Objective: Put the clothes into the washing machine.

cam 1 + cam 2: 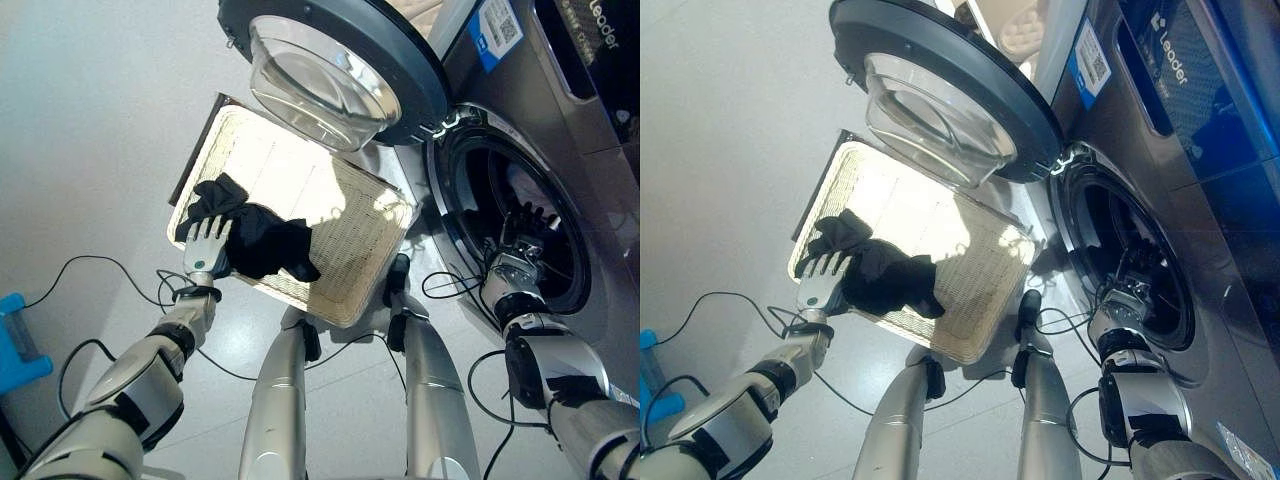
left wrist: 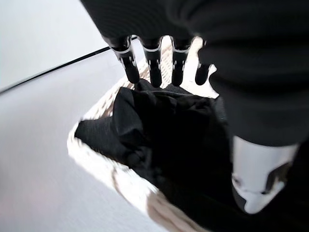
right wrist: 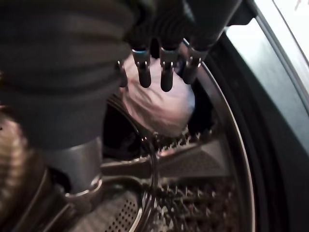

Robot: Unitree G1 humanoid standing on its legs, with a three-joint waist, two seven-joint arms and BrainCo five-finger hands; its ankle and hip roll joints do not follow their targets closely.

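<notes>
A black garment [image 1: 268,242] lies bunched in a pale wicker basket [image 1: 350,200] on the floor in front of the washing machine [image 1: 560,130]. My left hand [image 1: 207,248] is at the garment's near-left end. Its fingers [image 2: 153,63] are straight, with their tips against the black cloth [image 2: 164,125], so the hand is open. My right hand [image 1: 520,242] reaches into the round drum opening [image 1: 470,170]. It is open too, its straight fingers [image 3: 166,72] just short of a pale bundled cloth [image 3: 159,106] that lies inside the drum [image 3: 203,193].
The machine's round glass door [image 1: 330,70] hangs open over the basket's far end. A blue object [image 1: 15,345] sits on the floor at the far left. Grey floor surrounds the basket.
</notes>
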